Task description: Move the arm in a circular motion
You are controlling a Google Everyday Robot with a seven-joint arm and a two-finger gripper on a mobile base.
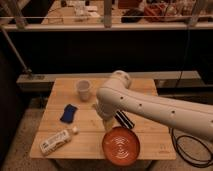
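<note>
The thick white arm (150, 107) with small dark dots reaches in from the lower right across the wooden table (60, 100). Its rounded joint (116, 82) stands over the table's middle. From there a pale tapered tip points down, and the gripper (106, 124) hangs well above the tabletop, left of a black bar-shaped object (125, 120) and above the orange plate (121, 146).
A white paper cup (83, 90) stands at the back left. A blue cloth-like item (69, 113) lies left of the gripper. A white bottle (56, 140) lies at the front left. A black cable (187, 147) loops on the floor at the right. A railing runs behind the table.
</note>
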